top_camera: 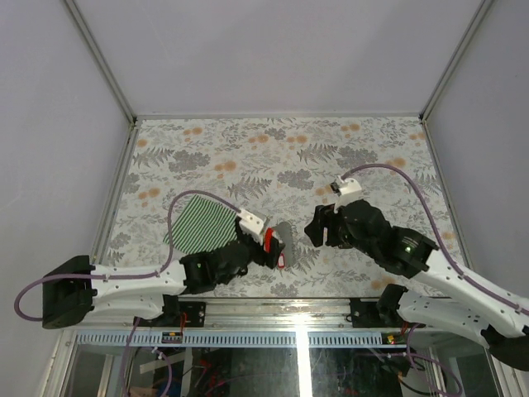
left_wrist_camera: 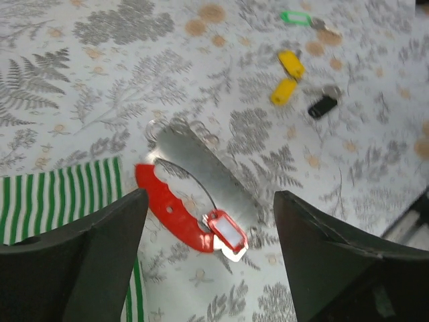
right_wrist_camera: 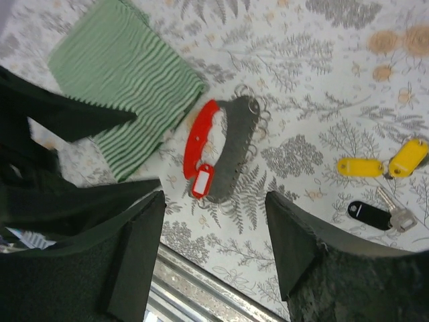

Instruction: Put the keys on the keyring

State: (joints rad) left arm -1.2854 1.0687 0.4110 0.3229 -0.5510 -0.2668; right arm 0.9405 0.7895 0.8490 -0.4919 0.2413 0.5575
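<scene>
The keyring (left_wrist_camera: 164, 199), a red curved handle on a grey plate with small rings, lies flat on the floral table. A red-tagged key (left_wrist_camera: 226, 231) rests at its lower end, with a thin wire running from it. My left gripper (left_wrist_camera: 209, 196) hangs open just above it, holding nothing. Farther off lie loose keys: two yellow-tagged (left_wrist_camera: 291, 64), one black (left_wrist_camera: 322, 106), one green (left_wrist_camera: 295, 18). My right gripper (right_wrist_camera: 214, 198) is open and empty, over the middle of the table, with the keyring (right_wrist_camera: 201, 134) ahead of it and the yellow keys (right_wrist_camera: 352, 166) and black key (right_wrist_camera: 369, 215) to its right.
A folded green-and-white striped cloth (top_camera: 202, 222) lies left of the keyring, beside the left arm. The metal front rail (right_wrist_camera: 201, 288) runs well clear of the right gripper. In the top view the two grippers (top_camera: 269, 246) (top_camera: 316, 227) stand near each other, and the right arm hides the loose keys.
</scene>
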